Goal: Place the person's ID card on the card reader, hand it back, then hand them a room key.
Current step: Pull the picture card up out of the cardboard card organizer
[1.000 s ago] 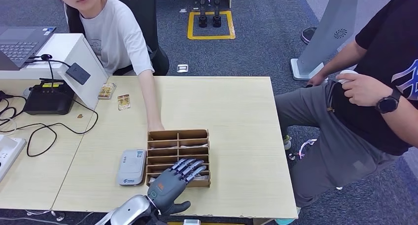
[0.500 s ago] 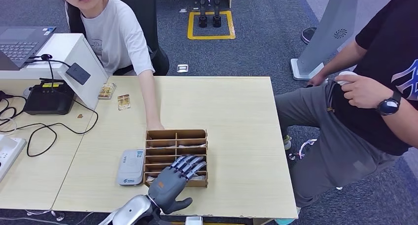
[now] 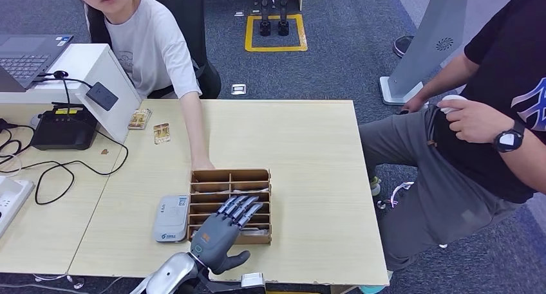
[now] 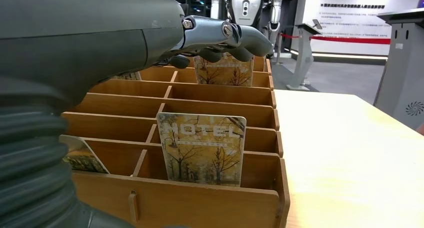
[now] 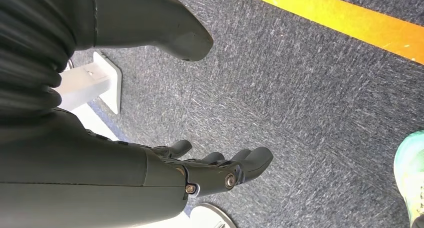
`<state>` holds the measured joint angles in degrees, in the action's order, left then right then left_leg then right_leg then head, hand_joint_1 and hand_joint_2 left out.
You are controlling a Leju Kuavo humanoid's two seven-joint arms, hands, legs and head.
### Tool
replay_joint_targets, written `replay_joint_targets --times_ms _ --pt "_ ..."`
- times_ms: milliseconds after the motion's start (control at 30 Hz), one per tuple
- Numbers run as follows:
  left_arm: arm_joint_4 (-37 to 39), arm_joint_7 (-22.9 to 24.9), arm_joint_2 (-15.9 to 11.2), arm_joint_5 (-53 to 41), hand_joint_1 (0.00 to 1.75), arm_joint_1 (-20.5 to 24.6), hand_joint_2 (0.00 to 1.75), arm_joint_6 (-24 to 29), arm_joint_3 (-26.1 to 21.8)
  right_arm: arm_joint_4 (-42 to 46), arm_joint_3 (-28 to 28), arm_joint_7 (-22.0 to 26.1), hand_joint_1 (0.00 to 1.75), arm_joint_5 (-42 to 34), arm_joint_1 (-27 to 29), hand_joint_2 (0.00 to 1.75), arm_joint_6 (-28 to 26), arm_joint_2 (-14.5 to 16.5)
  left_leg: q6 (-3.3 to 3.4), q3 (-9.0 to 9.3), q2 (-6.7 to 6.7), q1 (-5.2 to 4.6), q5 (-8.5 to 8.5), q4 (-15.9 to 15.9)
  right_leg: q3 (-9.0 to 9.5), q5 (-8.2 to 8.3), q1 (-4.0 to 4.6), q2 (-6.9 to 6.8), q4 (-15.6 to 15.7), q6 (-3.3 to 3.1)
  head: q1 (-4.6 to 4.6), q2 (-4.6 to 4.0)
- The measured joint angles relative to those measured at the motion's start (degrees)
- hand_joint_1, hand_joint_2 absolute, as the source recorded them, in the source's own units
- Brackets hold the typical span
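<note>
A wooden slotted card holder [image 3: 261,176] stands at the table's near edge, with hotel room key cards upright in its slots. One key card [image 4: 202,149] stands in a near slot and another [image 4: 222,72] farther back, just beyond my fingers [image 4: 225,34]. My left hand [image 3: 217,235] hovers over the holder's near left part, fingers stretched out and apart, holding nothing. The grey card reader [image 3: 170,218] lies just left of the holder. A person's hand [image 3: 202,166] rests at the holder's far left corner. My right hand [image 5: 220,168] hangs over the floor with nothing in it.
Two small cards [image 3: 161,132] [image 3: 139,119] lie on the far left of the table near a black device [image 3: 64,128] with cables. A laptop [image 3: 29,56] sits on a white stand. A second person [image 3: 489,120] sits to the right of the table.
My left hand has shifted slightly left, its fingers reaching a bit farther over the holder. The holder has slid a little to the left.
</note>
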<state>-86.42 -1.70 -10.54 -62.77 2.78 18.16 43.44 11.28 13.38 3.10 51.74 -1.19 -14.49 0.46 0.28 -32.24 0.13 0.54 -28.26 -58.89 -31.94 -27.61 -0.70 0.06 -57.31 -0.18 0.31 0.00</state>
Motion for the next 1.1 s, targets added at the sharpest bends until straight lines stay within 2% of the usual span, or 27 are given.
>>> replay_joint_targets --times_ms 700,733,833,867,1100 --pt "0.0 0.4 -0.1 -2.0 0.00 -0.6 1.75 0.7 -2.2 0.0 1.4 0.4 0.00 0.7 0.3 1.75 -0.1 0.0 0.00 -0.01 0.00 0.00 0.00 0.0 0.00 0.00 0.00 0.00 0.0 0.00 0.00 0.00" --pt "0.0 0.4 -0.1 -2.1 0.16 -0.6 1.75 0.6 -2.2 0.0 1.4 0.4 0.00 0.8 0.2 1.75 -0.1 0.0 0.00 -0.01 0.00 0.00 0.00 0.0 0.00 0.00 0.00 0.00 0.0 0.00 0.00 0.00" --pt "0.0 0.3 -0.1 -2.3 1.47 -0.7 1.75 0.3 -2.2 0.0 1.4 0.4 0.00 1.0 0.2 1.75 0.0 0.0 0.00 -0.01 0.00 0.00 0.00 0.0 0.00 0.00 0.00 0.00 0.0 0.00 0.00 0.01" --pt "0.0 0.2 -0.1 -2.3 1.75 -0.7 1.75 0.1 -2.2 0.0 1.5 0.5 0.00 1.1 0.2 1.75 0.0 0.0 0.00 -0.01 0.00 0.00 0.00 0.0 0.00 0.00 0.00 0.00 0.0 0.00 0.00 0.01" --pt "0.0 -0.7 -0.5 -0.8 1.75 -0.9 1.75 -1.2 -2.2 0.0 2.5 0.6 0.00 0.9 0.2 1.75 0.0 0.0 0.00 -0.01 -0.02 0.00 0.00 0.0 0.00 0.00 0.00 -0.02 0.0 0.00 0.01 0.01"
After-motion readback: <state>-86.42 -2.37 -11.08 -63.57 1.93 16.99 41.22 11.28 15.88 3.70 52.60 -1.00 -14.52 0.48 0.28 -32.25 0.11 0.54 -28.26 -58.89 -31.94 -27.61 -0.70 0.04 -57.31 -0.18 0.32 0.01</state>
